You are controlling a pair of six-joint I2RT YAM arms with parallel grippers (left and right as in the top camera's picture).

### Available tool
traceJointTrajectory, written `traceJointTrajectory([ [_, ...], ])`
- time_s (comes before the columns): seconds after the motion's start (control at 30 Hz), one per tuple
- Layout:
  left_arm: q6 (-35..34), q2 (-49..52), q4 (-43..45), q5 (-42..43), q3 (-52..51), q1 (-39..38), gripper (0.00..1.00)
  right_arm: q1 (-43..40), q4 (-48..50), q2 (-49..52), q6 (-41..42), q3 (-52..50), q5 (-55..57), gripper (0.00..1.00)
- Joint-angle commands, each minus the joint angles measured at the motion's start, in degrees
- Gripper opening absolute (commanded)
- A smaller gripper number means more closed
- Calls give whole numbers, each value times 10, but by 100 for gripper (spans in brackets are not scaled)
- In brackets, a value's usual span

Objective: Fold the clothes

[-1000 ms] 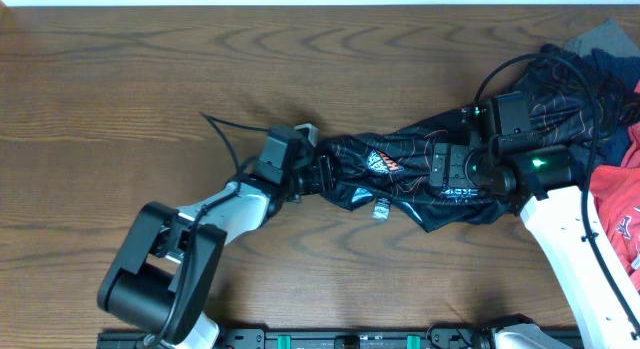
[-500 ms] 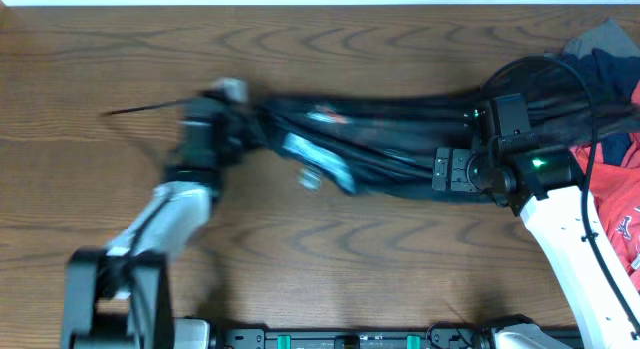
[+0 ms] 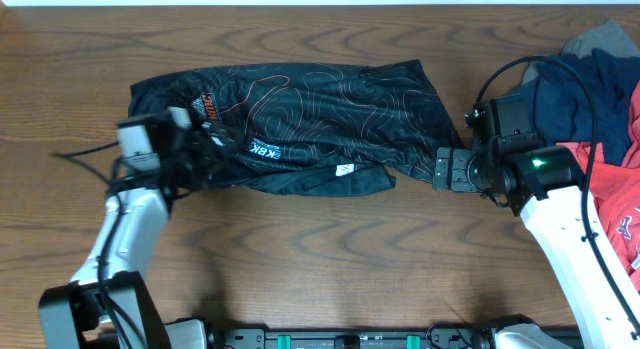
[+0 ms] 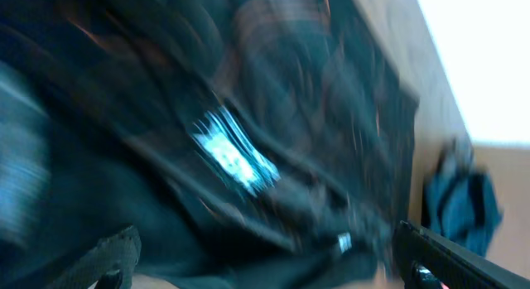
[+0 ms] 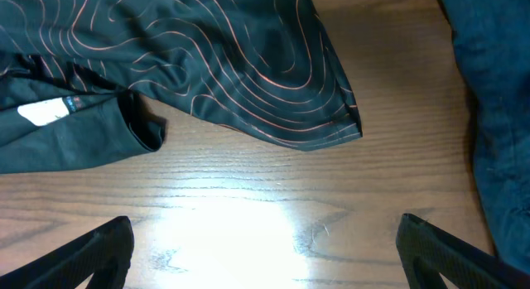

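Black jersey point(image 3: 320, 109): spread flat on the table point(image 3: 300, 269), running in the overhead view from 9 o'clock of the centre across to 1 o'clock. Thin orange contour lines show on top, and its lower edge is rolled under.
Left gripper point(image 3: 197, 149): at 9 o'clock, in the air above the jersey's lower left part. In the left wrist view its fingertips point(image 4: 112, 252) stand far apart with dark cloth filling the space between them, so the jaws look spread.
Right gripper point(image 3: 442, 171): at 3 o'clock, just beside the jersey's lower right corner. Its jaws are wide apart over bare wood, with no cloth between them.
Other clothes: a navy garment point(image 3: 585, 94), a grey garment point(image 3: 606, 34) and a coral-red garment point(image 3: 622, 194) are heaped at 2 to 3 o'clock and cut off by the frame edge.
White tag point(image 5: 43, 112): near the rolled hem; its print is too small to read.
Hard to make out: the left wrist view is smeared, and the jersey's white lettering is half hidden by the left arm.
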Motion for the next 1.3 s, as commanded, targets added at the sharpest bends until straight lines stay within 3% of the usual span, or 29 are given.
traceJointTrajectory([
  [0.0, -2, 2, -9, 3, -7, -73, 98, -4, -1, -5, 6, 3, 5, 99],
  [0.1, -14, 11, -7, -83, -7, -144, 98, -4, -1, -5, 6, 3, 3, 99],
  [0.27, -91, 34, 4, -244, -7, -233, 98, -4, -6, -5, 6, 3, 4, 99],
  [0.67, -138, 110, 41, -271, -7, -286, 99, -4, -13, -5, 5, 3, 4, 99],
  [0.7, -137, 113, 40, -271, -7, -286, 92, -4, -13, -5, 5, 3, 4, 99],
  [0.8, -137, 113, 33, -253, -7, -287, 31, -4, -13, -5, 6, 3, 4, 99],
  [0.83, -137, 113, 29, -239, -7, -287, 22, -4, -13, -5, 5, 3, 4, 99],
  [0.93, -137, 113, -4, -209, -7, -287, 19, -4, -13, -5, 5, 3, 4, 99],
  [1.0, -137, 112, -47, -204, -7, -285, 6, -4, -13, -5, 5, 3, 4, 99],
  [1.27, -76, 82, -209, -206, -7, -214, 6, -4, -13, -5, -5, 3, 6, 99],
])
